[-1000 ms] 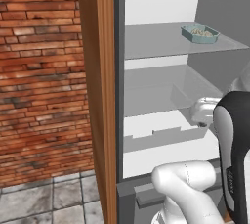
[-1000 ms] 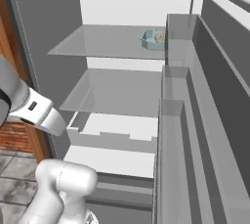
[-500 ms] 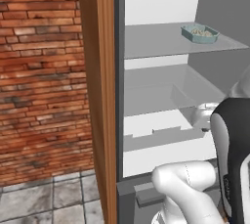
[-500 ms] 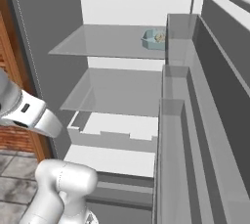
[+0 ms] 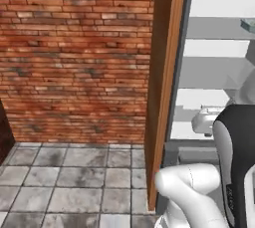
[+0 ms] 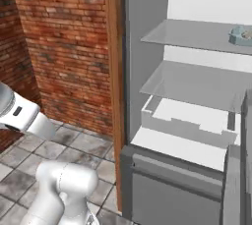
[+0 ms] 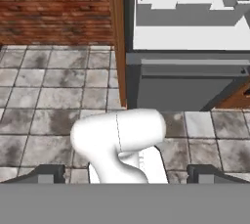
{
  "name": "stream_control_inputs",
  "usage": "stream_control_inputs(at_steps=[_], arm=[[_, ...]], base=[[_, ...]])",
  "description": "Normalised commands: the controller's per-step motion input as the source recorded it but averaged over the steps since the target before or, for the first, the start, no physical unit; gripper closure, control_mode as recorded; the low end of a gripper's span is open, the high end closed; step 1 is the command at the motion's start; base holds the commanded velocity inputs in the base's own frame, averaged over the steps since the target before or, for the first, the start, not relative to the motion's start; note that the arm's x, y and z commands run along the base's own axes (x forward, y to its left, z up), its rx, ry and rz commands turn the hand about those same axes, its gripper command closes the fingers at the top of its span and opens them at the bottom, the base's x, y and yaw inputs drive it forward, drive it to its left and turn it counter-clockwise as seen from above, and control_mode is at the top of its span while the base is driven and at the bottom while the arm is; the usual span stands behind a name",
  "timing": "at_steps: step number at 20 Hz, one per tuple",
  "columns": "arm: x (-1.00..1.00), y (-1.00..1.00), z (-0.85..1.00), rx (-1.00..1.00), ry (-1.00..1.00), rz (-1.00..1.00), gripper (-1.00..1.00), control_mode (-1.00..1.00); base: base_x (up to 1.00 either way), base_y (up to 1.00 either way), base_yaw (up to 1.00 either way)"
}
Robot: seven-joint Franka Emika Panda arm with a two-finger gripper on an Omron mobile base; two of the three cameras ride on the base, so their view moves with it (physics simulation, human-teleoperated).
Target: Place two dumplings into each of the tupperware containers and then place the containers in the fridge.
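The fridge [image 6: 197, 86] stands open, with grey shelves and a white back panel; it also fills the right of the left base view [image 5: 214, 72] and the top of the hand view [image 7: 185, 17]. One teal tupperware container [image 6: 242, 36] sits on the upper shelf, cut off by the right edge, and it shows again as a sliver [image 5: 249, 24]. The dumplings are too small to make out. My gripper [image 7: 127, 175] points down at the tiled floor in front of the fridge, open, with nothing between its fingertips [image 7: 46, 173].
A brick wall [image 5: 74, 57] runs to the left of the fridge's brown wooden side edge [image 5: 164, 87]. Grey floor tiles [image 5: 64, 182] spread in front. The fridge's grey bottom drawer [image 7: 190, 83] and part of its door [image 6: 236, 180] are at the right.
The whole picture has slid right: the base has moved, so the brick wall and floor now fill more of both base views. The container stays on its shelf. The gripper remains open.
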Motion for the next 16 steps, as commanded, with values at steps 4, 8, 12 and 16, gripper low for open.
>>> stream_control_inputs(at_steps=[4, 8, 12, 16], arm=[[0.00, 0.00, 0.00, 0.00, 0.00, 0.00, -1.00, 1.00], [0.00, 0.00, 0.00, 0.00, 0.00, 0.00, -1.00, 1.00], [0.00, 0.00, 0.00, 0.00, 0.00, 0.00, -1.00, 1.00], [0.00, 0.00, 0.00, 0.00, 0.00, 0.00, -1.00, 1.00]], base=[[-0.31, 0.55, 0.97], [-0.21, 0.31, 1.00], [-0.19, 0.17, 1.00], [-0.17, 0.00, 1.00]])
